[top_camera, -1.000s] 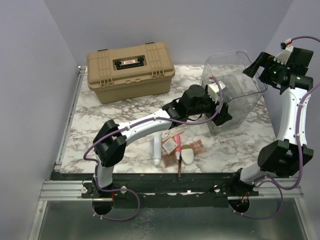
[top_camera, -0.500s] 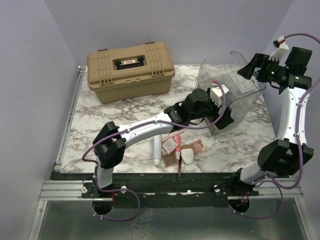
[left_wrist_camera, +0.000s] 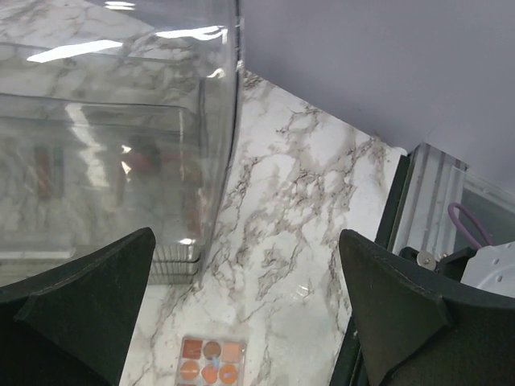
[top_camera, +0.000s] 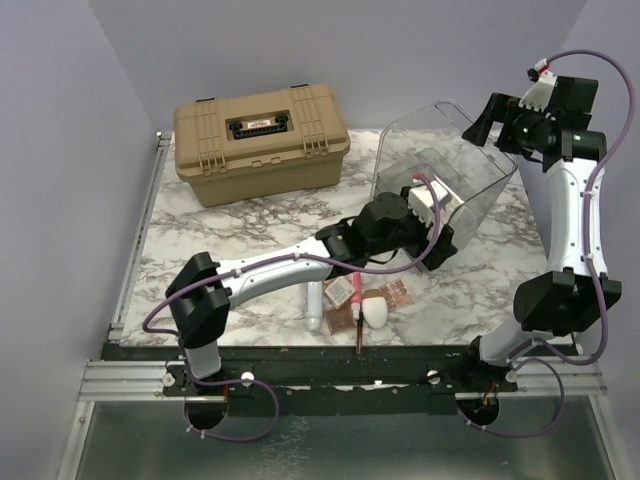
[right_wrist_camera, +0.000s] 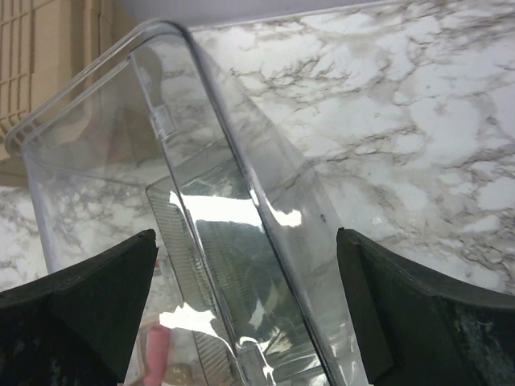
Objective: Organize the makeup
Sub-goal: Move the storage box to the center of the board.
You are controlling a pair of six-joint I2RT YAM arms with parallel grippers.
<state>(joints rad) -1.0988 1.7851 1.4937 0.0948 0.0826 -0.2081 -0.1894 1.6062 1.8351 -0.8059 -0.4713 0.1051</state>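
Note:
The makeup lies in a cluster near the table's front edge: a white tube (top_camera: pixel 315 303), a pink tube (top_camera: pixel 356 283), two square eyeshadow palettes (top_camera: pixel 340 291) (top_camera: pixel 396 294), a white oval piece (top_camera: pixel 374 313) and a thin pencil (top_camera: pixel 358 331). My left gripper (top_camera: pixel 442 237) (left_wrist_camera: pixel 245 237) hangs open beside the base of the clear bin (top_camera: pixel 440 165), above one palette (left_wrist_camera: pixel 211 362). Up at the bin's top rim, my right gripper (top_camera: pixel 486 122) (right_wrist_camera: pixel 245 235) is open, its fingers on either side of the clear wall (right_wrist_camera: pixel 241 209). A pink tube (right_wrist_camera: pixel 157 350) shows through the plastic.
A large tan hard case (top_camera: pixel 262 140) stands at the back left. The clear bin (left_wrist_camera: pixel 121 145) leans over to the left, with grey drawers inside. The metal rail (top_camera: pixel 340 375) and both arm bases run along the near edge. Purple walls close in on three sides.
The right gripper has swung left, and the clear bin's top has tipped left with it. The left arm has drawn back a little to the left and toward the front. The makeup has not moved.

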